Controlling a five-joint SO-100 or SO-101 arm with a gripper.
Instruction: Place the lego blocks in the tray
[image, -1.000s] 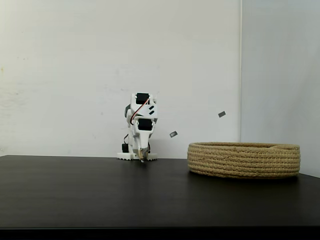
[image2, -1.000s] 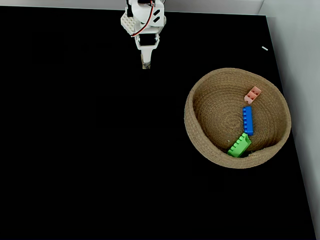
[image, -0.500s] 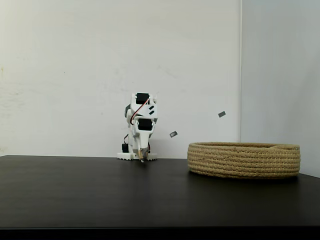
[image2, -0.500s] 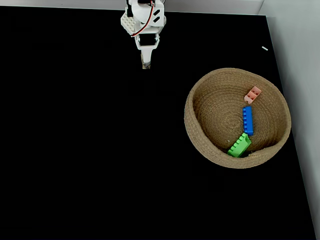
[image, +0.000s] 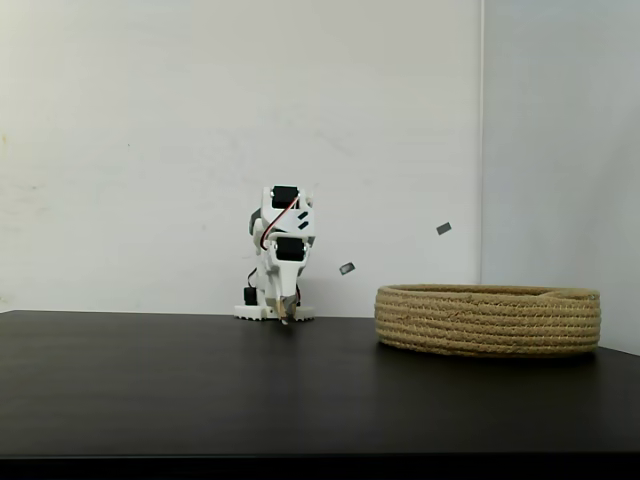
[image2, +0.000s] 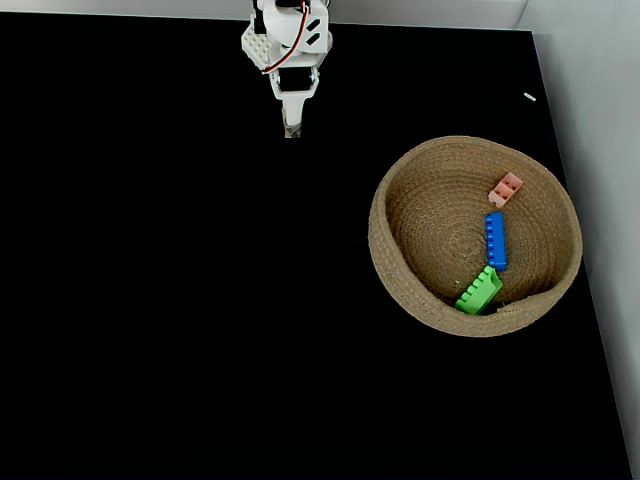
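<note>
The tray (image2: 400, 260) is a wide, low basket of coiled tan rope at the right of the black table; seen from the side, its wall (image: 488, 320) hides what lies inside. From above, three lego blocks rest in it: a pale pink one (image2: 505, 189) at the back, a blue one (image2: 495, 240) in the middle, a green one (image2: 479, 290) against the near wall. The white arm is folded at the table's far edge, well left of the tray. Its gripper (image2: 291, 129) (image: 285, 316) points down at the table, shut, with nothing in it.
The black tabletop (image2: 180, 300) stretches wide to the left and front of the tray. White walls stand behind and at the right, with two small dark tags (image: 346, 268) stuck on the back wall. The tray sits close to the table's right edge.
</note>
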